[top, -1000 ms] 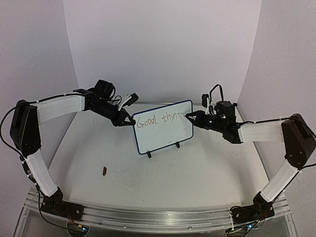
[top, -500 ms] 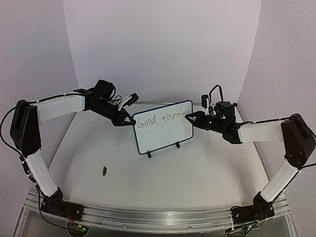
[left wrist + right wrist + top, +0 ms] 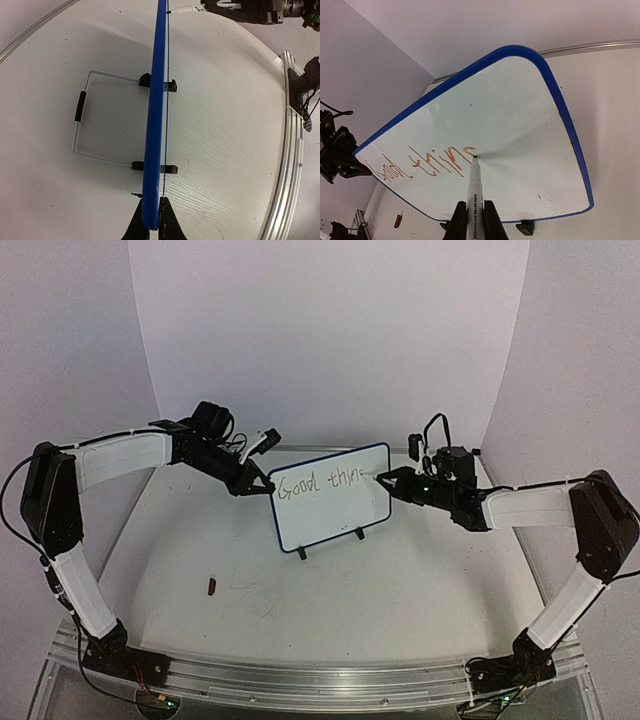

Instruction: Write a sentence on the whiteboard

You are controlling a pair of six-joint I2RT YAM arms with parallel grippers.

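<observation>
At the whiteboard [image 3: 335,515], the left gripper [image 3: 262,484] pinches its edge; the right gripper [image 3: 474,212] squeezes the pen [image 3: 473,182]. Best to press softly and keep the sentence [image 3: 320,483] straight.

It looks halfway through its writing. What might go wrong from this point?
The marker tip presses on the whiteboard, which stands on small feet. A harder push might tip or slide it, though the left tool pinches its edge. The sentence nears the right rim, so this line may run out of room.
</observation>
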